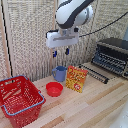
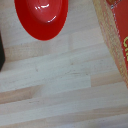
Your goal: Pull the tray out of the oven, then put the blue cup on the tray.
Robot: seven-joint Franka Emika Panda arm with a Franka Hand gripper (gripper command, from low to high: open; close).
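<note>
Exterior view: gripper point(image 1: 60, 52) high above the table point(image 1: 95, 107), fingers hanging apart with nothing between them, over bare table near the red bowl and box. Blue cup light blue, small, upright on the wood toward the far side, handle apparently on the exterior view's left, though blurry. Just beside it on the exterior view's right, a yellow-and-red box point(image 1: 76, 78) standing upright. Nearer the camera, in front of the cup and left of the box, a shallow red bowl point(image 1: 54, 89). At the exterior view's left, near edge, a red basket point(image 1: 20, 100) with blue-trimmed rim. At the exterior view's far right, the oven point(image 1: 112, 56), black and silver, door dropped open. Tray point(image 1: 95, 73), dark wire rack of thin parallel bars, drawn out in front of the oven and lying low over the door; well apart from the cup. Wrist view: pale wood planks, glossy red bowl point(image 2: 42, 17) at one edge, corner of the box point(image 2: 116, 37) at another; one dark gripper finger seen at the left edge.
</note>
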